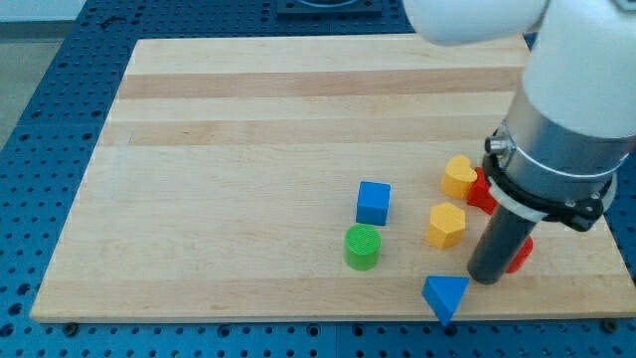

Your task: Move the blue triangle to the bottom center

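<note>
The blue triangle (444, 295) lies near the board's bottom edge, right of centre. My tip (486, 279) is the lower end of the dark rod and stands just right of the triangle and slightly above it, with a small gap between them. A red block (520, 255) sits right behind the rod and is partly hidden by it.
A green cylinder (363, 247) and a blue cube (374, 203) lie left of the triangle. A yellow hexagon-like block (446, 225), a yellow heart (458, 176) and a second red block (482, 192) lie above it. The wooden board (248, 149) rests on a blue perforated table. The arm's large body covers the view's upper right.
</note>
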`<action>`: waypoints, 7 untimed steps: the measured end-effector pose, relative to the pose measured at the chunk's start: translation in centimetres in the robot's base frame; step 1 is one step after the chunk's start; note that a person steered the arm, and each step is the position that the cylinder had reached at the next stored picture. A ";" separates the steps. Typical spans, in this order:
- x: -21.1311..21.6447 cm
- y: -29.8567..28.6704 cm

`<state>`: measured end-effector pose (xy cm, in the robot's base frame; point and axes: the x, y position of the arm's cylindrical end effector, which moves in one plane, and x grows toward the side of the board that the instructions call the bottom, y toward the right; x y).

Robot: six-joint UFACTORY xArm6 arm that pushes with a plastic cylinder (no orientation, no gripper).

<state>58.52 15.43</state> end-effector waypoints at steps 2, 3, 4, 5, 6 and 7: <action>0.6 0.6; 2.4 1.0; 3.3 0.8; 3.4 0.6; 3.4 0.6; 3.4 -1.1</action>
